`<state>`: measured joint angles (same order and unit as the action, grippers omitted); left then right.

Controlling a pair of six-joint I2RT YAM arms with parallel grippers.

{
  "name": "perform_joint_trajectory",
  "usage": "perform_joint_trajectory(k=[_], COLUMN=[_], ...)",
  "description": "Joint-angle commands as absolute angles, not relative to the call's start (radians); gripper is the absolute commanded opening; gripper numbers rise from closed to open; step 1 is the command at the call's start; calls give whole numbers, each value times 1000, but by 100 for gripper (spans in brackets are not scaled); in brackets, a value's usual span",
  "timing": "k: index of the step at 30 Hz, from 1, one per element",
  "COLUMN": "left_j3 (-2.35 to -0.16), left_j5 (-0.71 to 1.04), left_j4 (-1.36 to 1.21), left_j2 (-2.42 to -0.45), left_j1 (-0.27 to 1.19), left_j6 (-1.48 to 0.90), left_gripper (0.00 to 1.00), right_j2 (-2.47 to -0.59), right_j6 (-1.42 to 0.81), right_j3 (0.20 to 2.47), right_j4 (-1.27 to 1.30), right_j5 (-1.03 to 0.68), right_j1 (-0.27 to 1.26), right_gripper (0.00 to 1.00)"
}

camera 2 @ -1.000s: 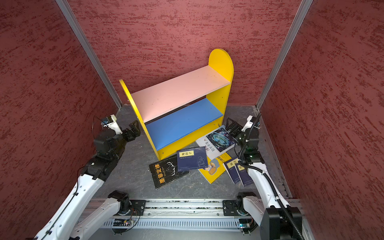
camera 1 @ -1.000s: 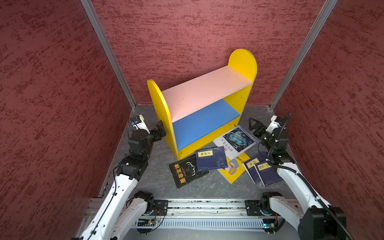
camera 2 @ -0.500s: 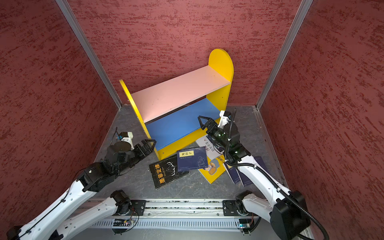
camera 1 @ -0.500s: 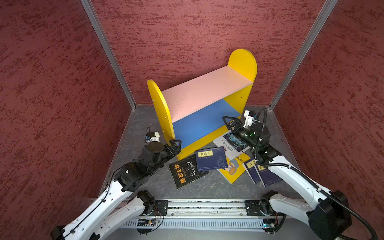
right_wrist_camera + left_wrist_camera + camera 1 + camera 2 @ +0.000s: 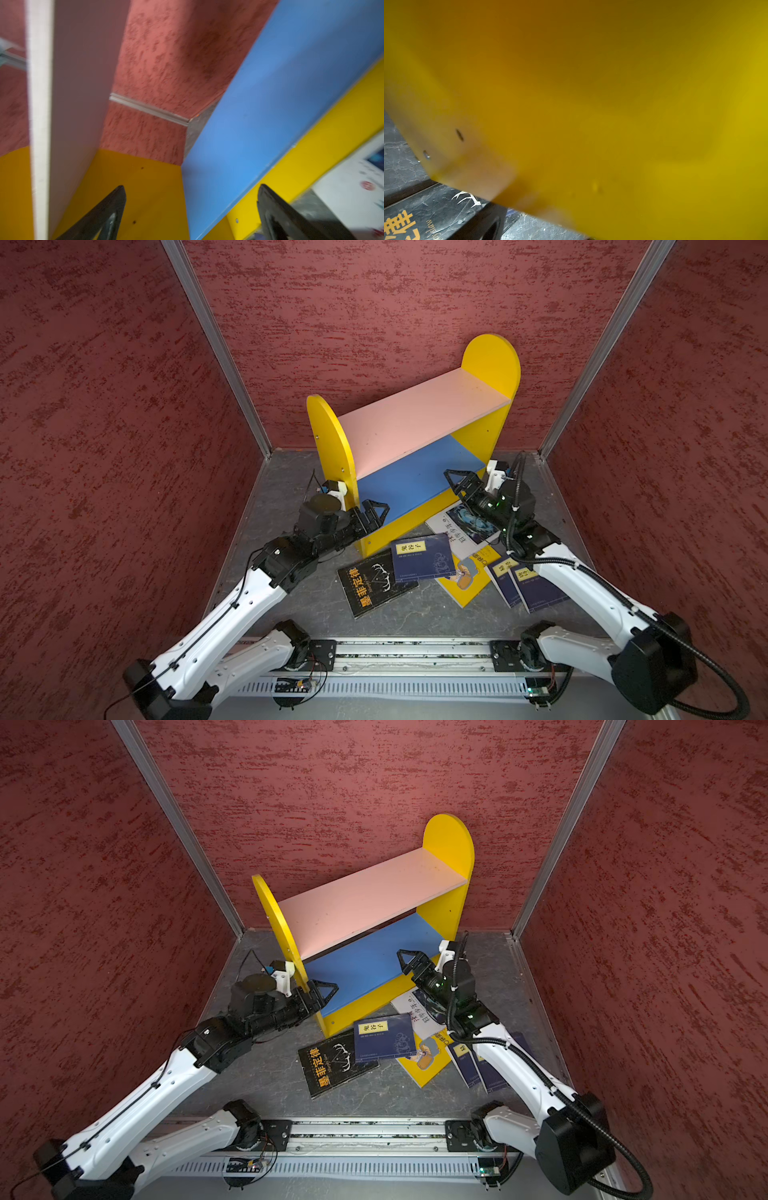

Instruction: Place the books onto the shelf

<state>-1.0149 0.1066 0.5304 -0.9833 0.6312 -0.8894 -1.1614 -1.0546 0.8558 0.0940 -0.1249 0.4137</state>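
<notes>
The left fingers [image 5: 384, 507] and right fingers [image 5: 274, 207] are held apart, empty, at the shelf [image 5: 415, 423] front. The books [image 5: 422, 558] are strewn on the counter [image 5: 311, 610] before it; the shelf is probably best squared first.

The 2 arms stretched forward, low; the left gripper [image 5: 371, 512] and right gripper [image 5: 458, 483] had jaws spread wide.
</notes>
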Motion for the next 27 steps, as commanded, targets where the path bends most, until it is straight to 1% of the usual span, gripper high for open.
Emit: perform_joint_trajectory(k=[1,4,8,11,13,16,18,22,27], left_j3=[-1097,-1137,-1133,-1109,-1090,-1053,-1036,-1048,-1102], left_j5=[257,119,-28,-96,-109,-43,10,193,358], left_j4=[569,646,650,608,581,510,514,663,831], left_j2=[-1098,-1138,-1132,-1114,-1102,-1058,-1028,-970,-890], left_j1=[694,733,710,673,645,639,640,646,697], left_j6=[-665,-580,-556,-587,-632,-620,-611,-594,-595], left_gripper=[99,99,99,99,99,99,99,99,99], right_j2=[-1151,-1140,-1137,-1138,-1141,-1146,-1153,-1174,-1227], right_j6=[-1092,-1098,-1098,-1098,-1096,-1098,-1102,-1105,-1092], right_j3=[880,863,855,855,857,861,862,875,922], right_j4=[-139,-170,-203,-222,-225,-233,-240,-265,-327], right_j5=[91,113,135,151,155,168,173,173,166], right_j1=[387,371,367,365,366,363,364,361,349], right_gripper=[99,99,99,99,99,99,99,99,99])
